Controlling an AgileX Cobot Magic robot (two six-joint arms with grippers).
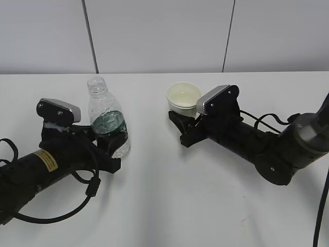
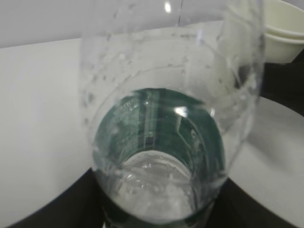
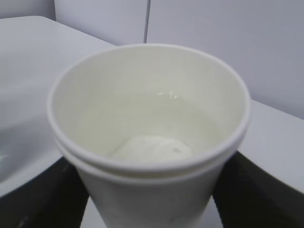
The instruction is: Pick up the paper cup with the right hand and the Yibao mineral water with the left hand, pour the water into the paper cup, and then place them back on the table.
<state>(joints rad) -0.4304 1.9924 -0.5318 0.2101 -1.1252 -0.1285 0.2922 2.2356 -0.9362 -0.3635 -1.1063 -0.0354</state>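
A wide white desk (image 1: 169, 200) runs to a grey panelled wall (image 1: 154, 33), with bare surface across the lower middle of the frame. Left of centre, the Yibao mineral water (image 1: 107, 119) stands upright, clamped by the left end effector (image 1: 105, 141). Upper centre-right, the paper cup (image 1: 183, 98) sits gripped by the right end effector (image 1: 177, 121), holding water (image 3: 156, 137). Bottle and cup stand well apart.
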